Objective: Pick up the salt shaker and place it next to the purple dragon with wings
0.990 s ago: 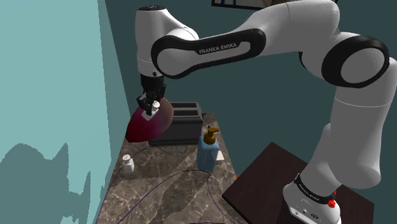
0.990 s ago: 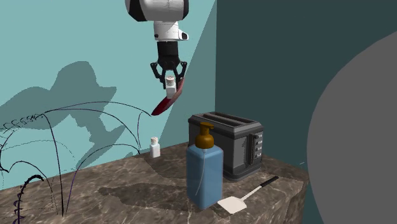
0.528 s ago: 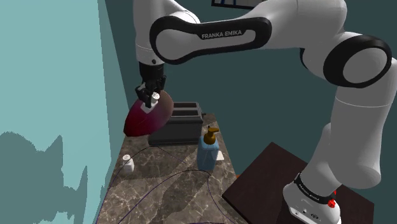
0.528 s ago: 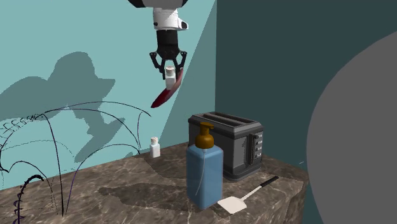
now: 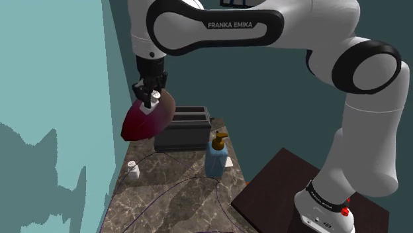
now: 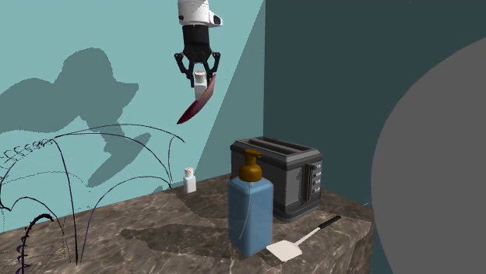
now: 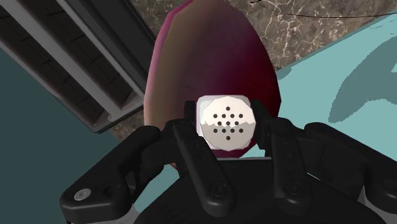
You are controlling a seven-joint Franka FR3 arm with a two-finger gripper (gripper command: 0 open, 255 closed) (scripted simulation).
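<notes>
My gripper (image 5: 151, 99) hangs high above the counter, shut on a white salt shaker (image 5: 155, 96) with a dotted top (image 7: 228, 124). The fingers (image 7: 191, 137) clasp it on both sides. A flat, dark red egg-shaped thing (image 5: 145, 120) hangs under the shaker, tilted, and moves with it (image 6: 193, 109). In the second exterior view the gripper (image 6: 200, 76) is near the teal wall. The winged dragon (image 6: 70, 194) is drawn as thin wire outlines with a purple tail (image 6: 27, 233) at the counter's left end. A second small white shaker (image 6: 189, 180) stands on the counter by the wall.
A dark toaster (image 6: 284, 175) stands at the counter's back corner (image 5: 188, 129). A blue soap bottle with a brown pump (image 6: 250, 206) and a white spatula (image 6: 300, 240) sit in front of it. The marble counter (image 5: 172, 198) runs along the teal wall.
The gripper has risen with the shaker and the dark red thing and shifted toward the teal wall, leftward in both exterior views. Everything on the counter stayed put.
</notes>
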